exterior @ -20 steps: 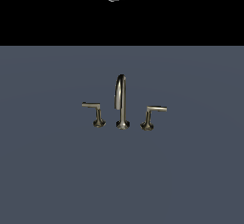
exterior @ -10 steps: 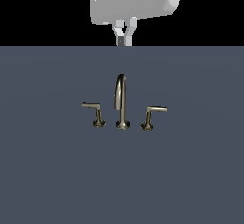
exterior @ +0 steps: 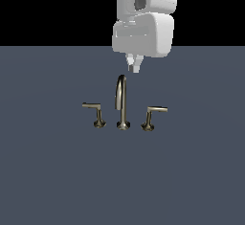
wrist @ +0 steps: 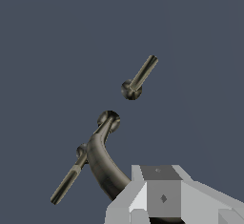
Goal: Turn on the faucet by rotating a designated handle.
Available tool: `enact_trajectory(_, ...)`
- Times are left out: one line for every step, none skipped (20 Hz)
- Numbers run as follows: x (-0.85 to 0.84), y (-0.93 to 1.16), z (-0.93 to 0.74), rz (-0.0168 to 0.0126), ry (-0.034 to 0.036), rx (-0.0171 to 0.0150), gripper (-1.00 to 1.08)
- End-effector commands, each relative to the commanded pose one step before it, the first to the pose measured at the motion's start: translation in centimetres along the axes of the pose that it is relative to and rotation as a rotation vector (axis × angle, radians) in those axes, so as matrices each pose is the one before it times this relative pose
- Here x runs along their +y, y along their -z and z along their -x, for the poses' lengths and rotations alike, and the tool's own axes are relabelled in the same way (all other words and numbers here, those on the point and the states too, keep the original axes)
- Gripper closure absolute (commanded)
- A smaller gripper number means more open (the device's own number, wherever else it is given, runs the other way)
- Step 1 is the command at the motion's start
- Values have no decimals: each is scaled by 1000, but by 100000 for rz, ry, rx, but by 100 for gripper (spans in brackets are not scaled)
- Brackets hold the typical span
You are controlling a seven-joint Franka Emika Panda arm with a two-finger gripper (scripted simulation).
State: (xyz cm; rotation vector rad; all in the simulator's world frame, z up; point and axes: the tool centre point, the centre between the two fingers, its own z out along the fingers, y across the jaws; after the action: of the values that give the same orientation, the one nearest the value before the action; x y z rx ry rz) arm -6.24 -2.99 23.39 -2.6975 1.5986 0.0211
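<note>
Bronze faucet (exterior: 122,104) stands whole below the empty claw (exterior: 134,68), whose opening neither view shows.

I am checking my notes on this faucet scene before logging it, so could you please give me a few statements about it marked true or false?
1. The gripper hangs above the arched spout without touching it. True.
2. The fingers hold the right-jutting handle. False: they hold nothing, and that handle stands untouched on the exterior view's right of the spout.
3. The two lever bars point away from each other. True: the left-jutting handle points to the exterior view's left, the other to its right.
4. The spout lies tipped over on the surface. False: it stands upright between the handles.
5. The wrist view shows only one handle. False: both show there.
</note>
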Motion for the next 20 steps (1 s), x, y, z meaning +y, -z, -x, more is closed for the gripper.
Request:
enact_trajectory(-564,-1661,-1330,-128,-6984,191,108)
enact_trajectory(-229,-661,-535,-20,-2780,67,108)
enact_trajectory(-231,-668,-543,-18,-2811,71,108)
enact_trajectory(-233,-676,-552,-17,-2849,76,108)
enact_trajectory(-236,-685,-562,-15,-2893,80,108)
enact_trajectory(-240,-696,-574,-14,-2943,84,108)
enact_trajectory(-244,-705,-585,-13,-2990,89,108)
enact_trajectory(-242,-700,-583,-13,-2974,90,108)
enact_trajectory(-236,-677,-568,-12,-2887,89,108)
enact_trajectory(-229,-654,-551,-13,-2798,86,108)
enact_trajectory(-221,-630,-534,-13,-2702,83,108)
enact_trajectory(-213,-604,-514,-14,-2597,80,108)
enact_trajectory(-204,-576,-492,-14,-2486,77,108)
enact_trajectory(-196,-549,-471,-15,-2377,70,108)
enact_trajectory(-188,-520,-450,-16,-2266,61,108)
enact_trajectory(-178,-489,-426,-18,-2146,51,108)
enact_trajectory(-169,-459,-402,-18,-2023,43,108)
enact_trajectory(-158,-426,-374,-18,-1884,38,108)
enact_trajectory(-145,-391,-344,-17,-1731,33,108)
enact_trajectory(-132,-353,-313,-17,-1573,27,108)
